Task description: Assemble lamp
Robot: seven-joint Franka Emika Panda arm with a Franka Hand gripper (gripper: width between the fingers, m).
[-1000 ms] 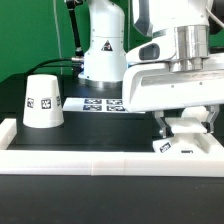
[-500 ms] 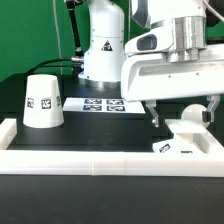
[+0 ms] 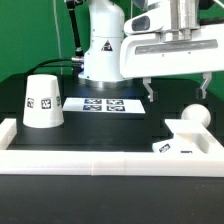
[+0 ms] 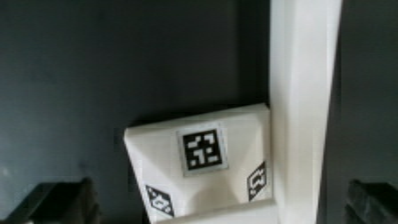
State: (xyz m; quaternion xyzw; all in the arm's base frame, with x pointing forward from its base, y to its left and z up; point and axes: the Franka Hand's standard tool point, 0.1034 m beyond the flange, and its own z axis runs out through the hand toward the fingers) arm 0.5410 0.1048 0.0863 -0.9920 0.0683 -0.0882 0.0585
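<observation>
Hovering wide open and empty, the claw (image 3: 177, 92) could, descending off-centre, topple the white round-headed plastic bulb post (image 3: 192, 118) — upright on the flat angular white base (image 3: 183, 142).

Flat white tagged base (image 3: 183, 138) lies below the fingers (image 3: 148, 93), with the round-headed bulb post (image 3: 196, 117) upright on it. The cone shade (image 3: 42, 100) stands well aside.

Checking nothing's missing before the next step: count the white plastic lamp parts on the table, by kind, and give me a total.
White truncated-cone plastic shade: 1
White round-headed bulb post: 1
White flat angular base: 1
Total: 3
</observation>
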